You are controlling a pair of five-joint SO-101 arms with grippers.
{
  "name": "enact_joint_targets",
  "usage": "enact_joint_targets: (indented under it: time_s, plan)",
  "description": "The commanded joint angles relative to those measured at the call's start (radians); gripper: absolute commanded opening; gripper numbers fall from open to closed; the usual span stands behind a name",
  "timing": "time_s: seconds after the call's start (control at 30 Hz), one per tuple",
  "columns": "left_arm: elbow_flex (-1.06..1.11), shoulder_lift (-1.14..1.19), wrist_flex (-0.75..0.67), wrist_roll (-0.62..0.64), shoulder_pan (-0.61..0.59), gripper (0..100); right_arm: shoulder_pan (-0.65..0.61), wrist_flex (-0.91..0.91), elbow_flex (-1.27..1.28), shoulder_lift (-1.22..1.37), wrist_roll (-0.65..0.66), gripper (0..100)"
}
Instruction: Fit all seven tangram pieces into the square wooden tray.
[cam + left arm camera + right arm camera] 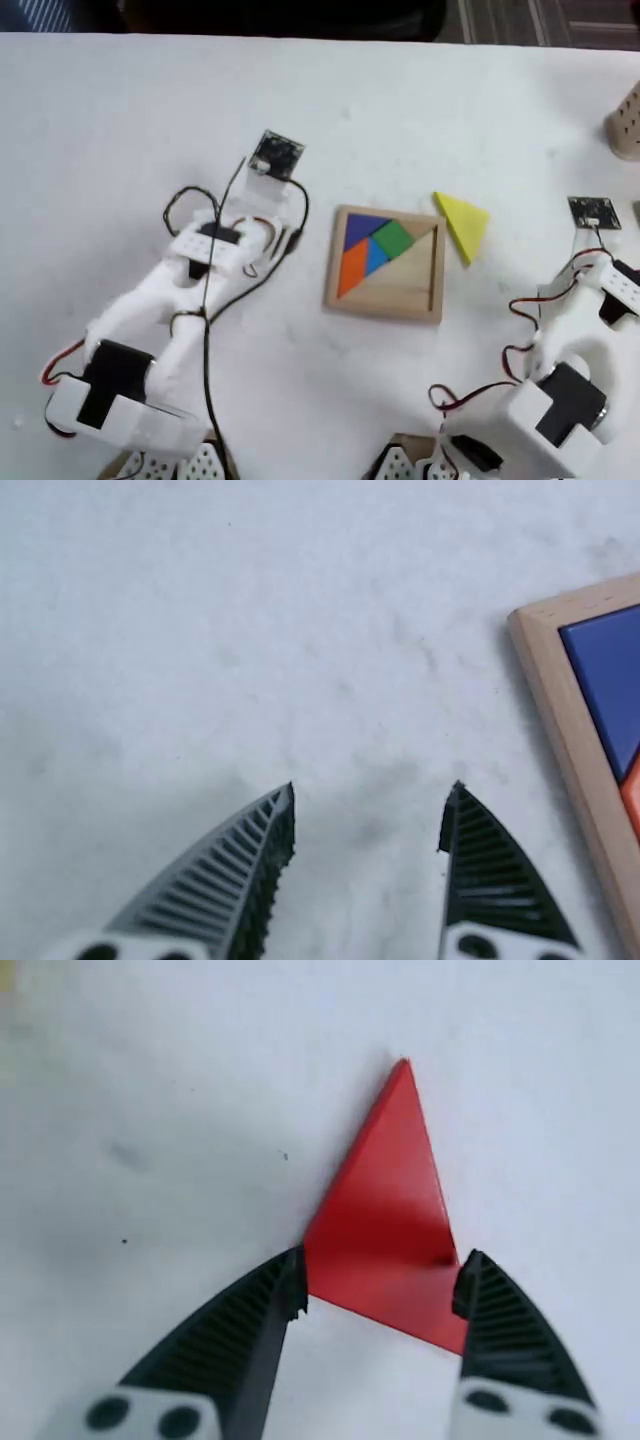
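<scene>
Four pieces already sit in tray (384, 311): blue piece (362, 230), green piece (393, 238), orange piece (352, 268), light-blue piece (377, 256), packed tight twd its 10–11 o'clock corner. Likely reason: building out from one corner so rim squares each piece. Bare wood left from 3 round to 6 o'clock. Tray mid-table (120, 120), btwn the two arms.

Yellow triangle (464, 222) flat on table just off tray's 2 o'clock corner, not touching rim. Prob. parked close for a short carry in.

Left tool (374, 790): released, fingers spread, nothing btwn them, over bare table near tray's 9 o'clock rim (560, 710). Reads as on standby, poss. to steady tray or nudge pieces.

Right tool (385, 1260): also spread, one fingertip at each end of the near edge of red triangle (385, 1190), which lies flat on table, apex pointing away from wrist. Can't tell if pads press. Bracketing a shorter edge makes sense for a firm pinch. Judged step: pick up red, then carry to tray's bare half.

Writing: no brand, label or print legible on pieces, tray or arms.
</scene>
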Motion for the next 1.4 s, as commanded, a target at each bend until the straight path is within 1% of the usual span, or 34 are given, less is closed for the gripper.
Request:
enact_joint_targets:
  time_s: [0.0,0.23,0.37,0.47,0.67,0.93,1.07,1.27,1.37]
  plan:
    - [-0.055,-0.004,-0.023,-0.009,-0.016,24,0.027,-0.038,-0.018,-0.007,0.017,22.9]
    - [-0.055,-0.004,-0.023,-0.009,-0.016,24,0.038,-0.033,-0.037,0.021,0.017,22.9]
    - [-0.055,-0.004,-0.023,-0.009,-0.016,24,0.015,-0.039,-0.046,0.104,0.020,22.9]
    - [-0.055,-0.004,-0.023,-0.009,-0.016,24,-0.001,-0.038,-0.064,0.179,0.061,22.9]
    - [-0.055,-0.004,-0.023,-0.009,-0.016,24,-0.016,-0.031,-0.127,0.317,0.086,22.9]
    - [-0.055,-0.004,-0.023,-0.009,-0.016,24,-0.051,-0.024,-0.149,0.406,0.097,23.0]
    - [-0.055,-0.004,-0.023,-0.009,-0.016,24,-0.085,0.039,-0.150,0.426,0.161,23.0]
    - [-0.055,-0.004,-0.023,-0.009,-0.016,24,-0.087,0.041,-0.152,0.452,0.173,23.0]
    - [-0.055,-0.004,-0.023,-0.009,-0.016,24,-0.085,0.045,-0.152,0.467,0.221,23.1]
